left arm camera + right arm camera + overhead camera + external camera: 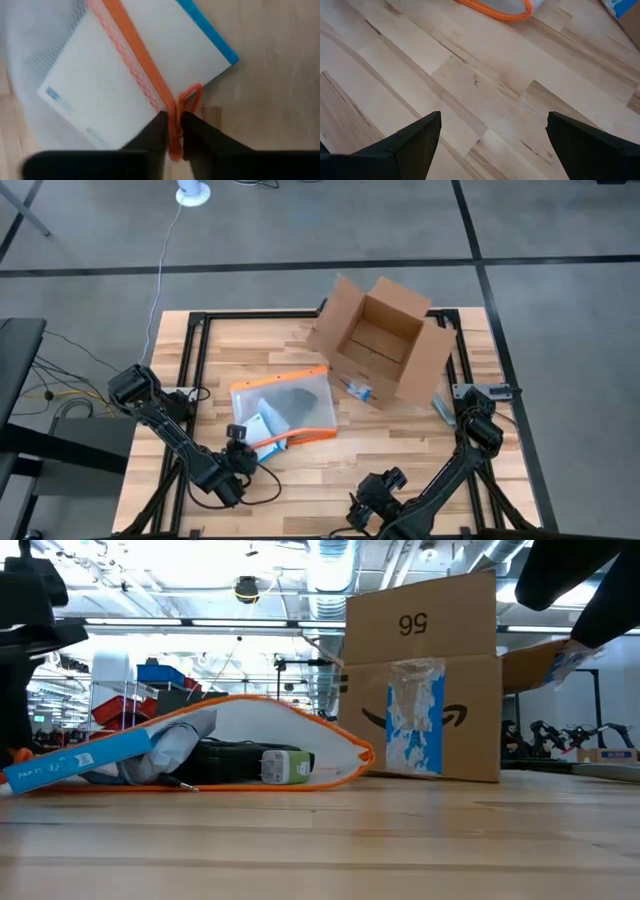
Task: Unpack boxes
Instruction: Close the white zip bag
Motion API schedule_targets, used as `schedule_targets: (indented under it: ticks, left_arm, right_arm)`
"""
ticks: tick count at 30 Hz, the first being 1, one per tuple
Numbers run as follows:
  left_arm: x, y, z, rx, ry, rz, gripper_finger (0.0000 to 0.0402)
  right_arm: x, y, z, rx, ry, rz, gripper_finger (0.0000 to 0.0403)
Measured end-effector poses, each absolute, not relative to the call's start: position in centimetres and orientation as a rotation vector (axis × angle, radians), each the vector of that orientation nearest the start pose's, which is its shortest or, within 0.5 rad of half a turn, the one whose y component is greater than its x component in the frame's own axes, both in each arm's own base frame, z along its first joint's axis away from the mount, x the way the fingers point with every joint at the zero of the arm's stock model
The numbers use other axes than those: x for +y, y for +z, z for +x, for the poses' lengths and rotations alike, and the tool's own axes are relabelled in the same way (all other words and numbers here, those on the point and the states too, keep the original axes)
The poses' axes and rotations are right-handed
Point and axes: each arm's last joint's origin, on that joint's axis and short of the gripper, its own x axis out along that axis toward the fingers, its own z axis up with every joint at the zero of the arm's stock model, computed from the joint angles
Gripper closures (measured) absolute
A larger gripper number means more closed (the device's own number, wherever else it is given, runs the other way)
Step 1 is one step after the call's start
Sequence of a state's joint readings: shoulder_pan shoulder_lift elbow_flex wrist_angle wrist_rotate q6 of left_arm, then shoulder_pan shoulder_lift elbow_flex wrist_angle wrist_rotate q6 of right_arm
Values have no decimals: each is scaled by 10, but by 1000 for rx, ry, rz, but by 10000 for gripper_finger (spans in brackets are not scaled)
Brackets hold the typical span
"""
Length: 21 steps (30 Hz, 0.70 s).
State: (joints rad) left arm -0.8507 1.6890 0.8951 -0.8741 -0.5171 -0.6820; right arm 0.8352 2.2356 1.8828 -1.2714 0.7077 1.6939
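The brown cardboard box (380, 340) stands on its bottom at the table's far right, flaps open, with blue-and-white tape (415, 720) on its side. An orange-edged clear pouch (285, 405) lies flat at the table's middle and holds dark items and a white packet with a blue edge (125, 65). My left gripper (240, 445) is at the pouch's near left corner, shut on its orange edge. My right gripper (372, 502) hovers open near the table's front edge, with only bare wood between its fingers (410, 140). My left gripper pinches the pouch's orange edge strip (174, 117) between its two fingers (155, 135), just beside a small orange loop tab (190, 97) at the corner. The fingers come from the near side and lie along the strip. The pouch lies on the table.
Blue-and-white tape is stuck on the box's near side, and a grey piece (443, 408) lies by the right edge. A black frame (300, 314) borders the table. Bare wood (330, 465) lies between the two grippers.
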Motion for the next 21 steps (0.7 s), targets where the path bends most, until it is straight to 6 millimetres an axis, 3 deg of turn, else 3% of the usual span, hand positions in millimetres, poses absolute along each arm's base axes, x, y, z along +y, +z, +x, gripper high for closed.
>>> schedule_targets:
  ticks: [14,21]
  left_arm:
    - [-193,151,187,1236,178,380,394]
    - [-192,151,186,1238,200,363,323]
  right_arm:
    - [303,193,302,826,-756,318,62]
    - [301,193,305,823,-760,328,62]
